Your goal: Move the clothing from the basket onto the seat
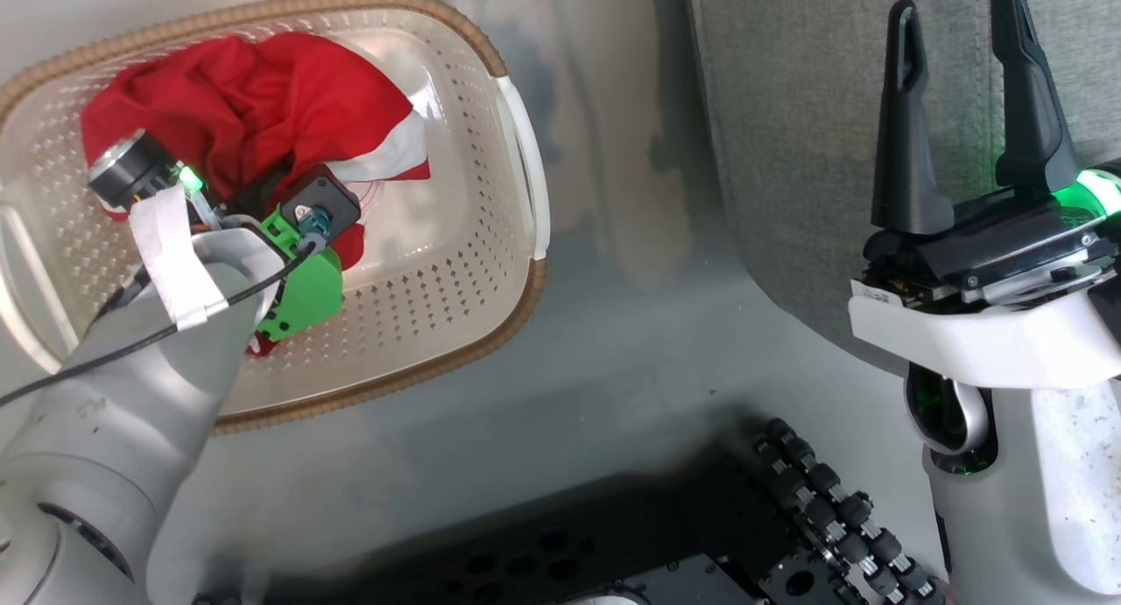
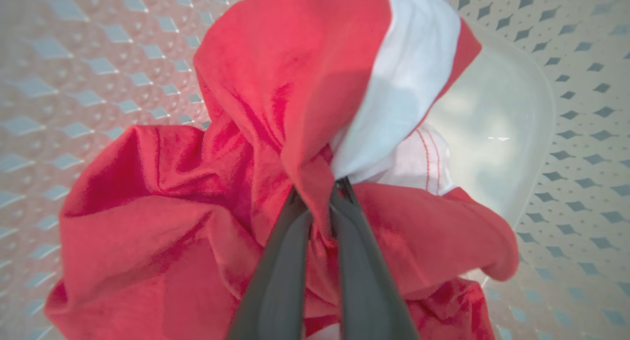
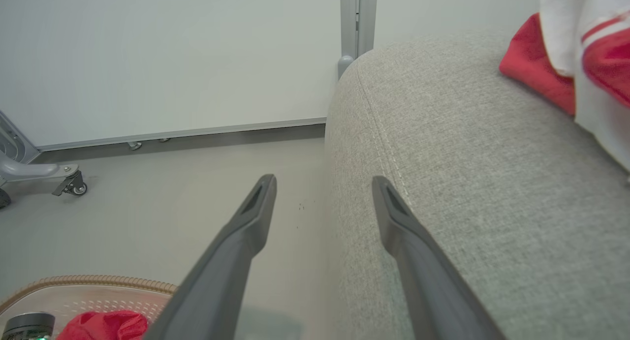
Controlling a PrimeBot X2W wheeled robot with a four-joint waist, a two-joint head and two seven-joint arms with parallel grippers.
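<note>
- Nearest, head view: black robot base (image 1: 613, 544) at the bottom edge, standing on the grey floor (image 1: 631, 360).
- Left arm reaches down into the basket (image 1: 517, 298), which stands on the floor at the left of the head view.
- Left gripper (image 2: 320, 192): jaws pressed together, pinching a fold of the red garment (image 2: 197, 207) where the red cloth meets a white panel. Tips are buried in the fabric.
- Red garment: crumpled, inside the basket, bunched around the jaws. It takes up the basket's left part. The right part shows bare smooth bottom. Cannot tell whether any of the cloth is off the basket bottom.
- Right gripper (image 1: 956, 1): jaws spread wide, nothing between them. Held in the air at the edge of the seat (image 3: 467, 182). In the right wrist view, one jaw is over the floor and the other over the seat's rounded edge.
- Seat: grey fabric, stitched seam along the rounded edge. It sits to the right of the basket with a strip of floor between them, not touching.
- Second garment (image 3: 536, 79): red and white with striped trim, lying on top of the seat at the far right of the right wrist view, well apart from the right gripper.
- Farthest: pale wall (image 3: 172, 59) with a skirting strip. A wheeled metal foot (image 3: 69, 182) stands on the floor at its left.
</note>
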